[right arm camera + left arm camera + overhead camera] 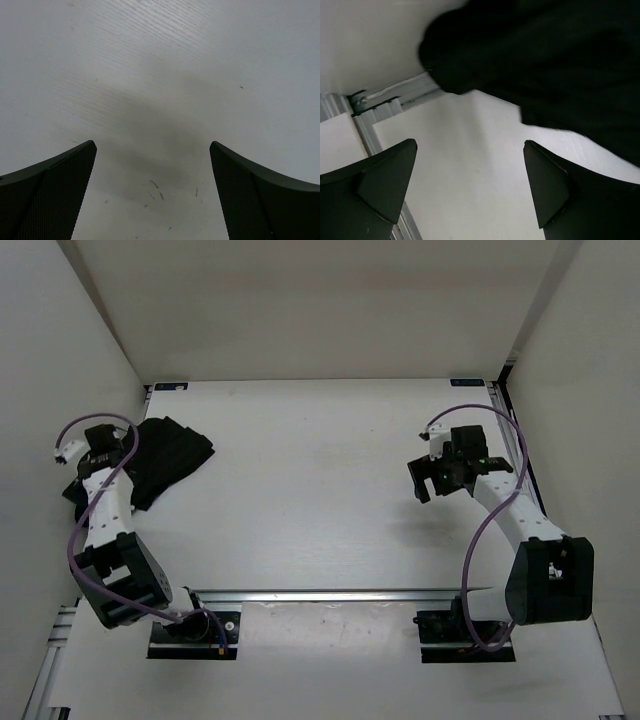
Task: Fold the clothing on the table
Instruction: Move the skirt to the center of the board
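White-and-black left arm [105,510] reaches forward along the left side, black two-finger left gripper [470,144] spread wide, holding nothing. Right arm [510,512] bends inward, right gripper [152,144] equally wide, empty.

The left arm [108,508] and the right arm [512,508] are showing white link shells joined by black joint housings, with the bulkiest black housing [552,580] sitting at the elbow of each arm. A purple cable [467,575] is looping along each arm from just behind the gripper back to a black base plate [468,632]. The left gripper [470,150] is showing two matte black, wedge-shaped fingers [555,185] with faceted tips. The right gripper [152,147] is presenting black fingers [50,195] whose inner faces are carrying a fine dotted texture.
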